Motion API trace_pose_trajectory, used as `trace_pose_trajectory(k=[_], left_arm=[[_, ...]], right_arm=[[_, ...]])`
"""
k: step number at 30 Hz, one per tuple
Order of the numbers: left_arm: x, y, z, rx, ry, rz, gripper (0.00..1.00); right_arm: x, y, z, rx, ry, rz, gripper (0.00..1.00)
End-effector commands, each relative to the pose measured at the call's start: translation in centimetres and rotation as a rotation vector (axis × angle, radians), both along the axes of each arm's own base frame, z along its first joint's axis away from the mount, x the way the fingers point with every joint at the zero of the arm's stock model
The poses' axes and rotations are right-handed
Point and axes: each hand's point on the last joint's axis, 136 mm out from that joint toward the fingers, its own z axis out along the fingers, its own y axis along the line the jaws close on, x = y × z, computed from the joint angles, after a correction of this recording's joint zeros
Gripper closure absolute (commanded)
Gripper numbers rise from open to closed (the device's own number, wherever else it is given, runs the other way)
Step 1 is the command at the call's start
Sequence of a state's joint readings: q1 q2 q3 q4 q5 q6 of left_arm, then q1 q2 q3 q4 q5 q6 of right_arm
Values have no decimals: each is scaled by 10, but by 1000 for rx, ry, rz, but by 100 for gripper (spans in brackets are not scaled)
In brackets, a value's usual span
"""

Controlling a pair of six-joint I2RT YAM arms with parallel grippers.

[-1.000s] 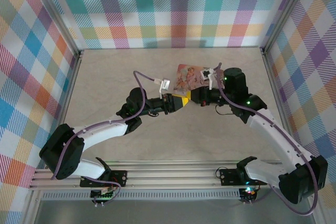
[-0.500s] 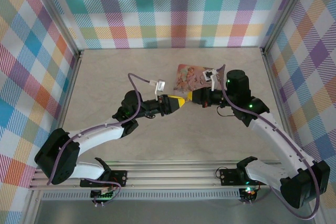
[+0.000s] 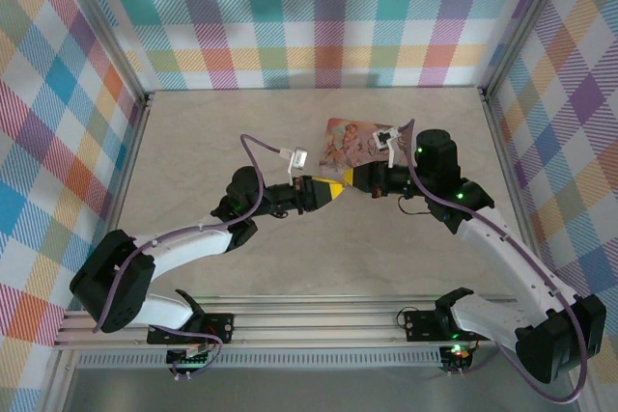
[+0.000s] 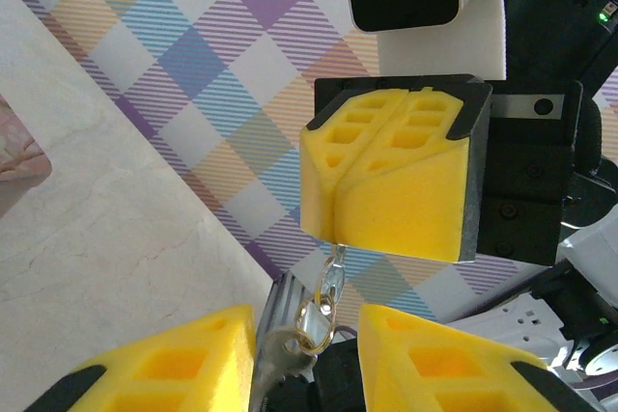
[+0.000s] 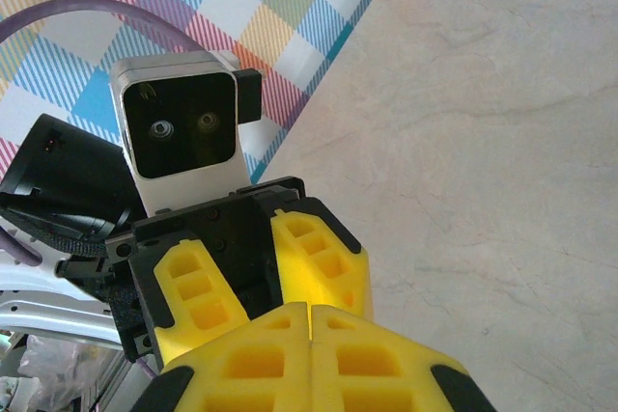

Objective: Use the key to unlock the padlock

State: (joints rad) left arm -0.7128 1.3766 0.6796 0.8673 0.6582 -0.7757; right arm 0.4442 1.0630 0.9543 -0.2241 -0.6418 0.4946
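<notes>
Overhead, find the left gripper (image 3: 326,192) and the right gripper (image 3: 355,178) tip to tip above the table (image 3: 212,142), right of its centre, just on the near side of the pink box (image 3: 348,140) lying in the far right part. Cannot make out the padlock from up here; too small.

Next, from the left wrist, read the right gripper (image 4: 338,205) as fully closed, pads pressed together on a metal link (image 4: 333,277) emerging from the seam. Follow the link on to a gold ring (image 4: 317,332) and then to a grey key (image 4: 275,366) lying in the gap of the left gripper (image 4: 307,320). Read that gripper as partly open, pads well apart; contact with the key not determinable. Cannot identify the padlock body with certainty; possibly hidden inside the closed pads.

Lastly, from the right wrist, confirm the right gripper (image 5: 309,320) closed with no gap, facing the spread fingers of the left gripper (image 5: 256,272) above bare table.

Handling, as judgement: expect light, rigid, smooth metal, prone to slipping and to swinging on the loose link. Grip the padlock across its flat body faces, leaving shackle and keyhole free. Pinch the key by its bow, never by the ring. Avoid jerks, given the risk of twisting out of the foam pads.
</notes>
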Motion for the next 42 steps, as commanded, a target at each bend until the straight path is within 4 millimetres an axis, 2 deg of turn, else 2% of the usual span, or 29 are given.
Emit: trace_pose_trajectory(k=[1,19,23,26,33,34,35,37,39,42], left_arm=[[-5,-4,24,-57,-55,-31,67],[-10,-9,28,-60,-54,-72,80],[-10,-10,25,-55,-49,-75,88],[-9,-10,23,-49,-45,-71,99],[-6,-5,16,24,-78,-22,100],[-6,-3,15,33,-83,-17,100],[-6,-2,13,46,-84,-10,100],[-3,2,8,77,-82,11,100],[0,7,2,110,-90,34,100],[2,14,-16,201,-102,71,100]], right_arm=[[-3,1,7,31,-19,19,100],[-4,2,7,45,-9,26,100],[-4,2,7,47,-6,26,100],[-3,4,6,50,2,32,100],[2,7,0,50,27,36,100],[2,8,0,48,33,36,99],[4,8,-1,45,38,33,93],[6,6,-3,30,43,16,75],[8,2,-4,5,35,-12,62],[18,-12,-12,-54,42,-129,57]])
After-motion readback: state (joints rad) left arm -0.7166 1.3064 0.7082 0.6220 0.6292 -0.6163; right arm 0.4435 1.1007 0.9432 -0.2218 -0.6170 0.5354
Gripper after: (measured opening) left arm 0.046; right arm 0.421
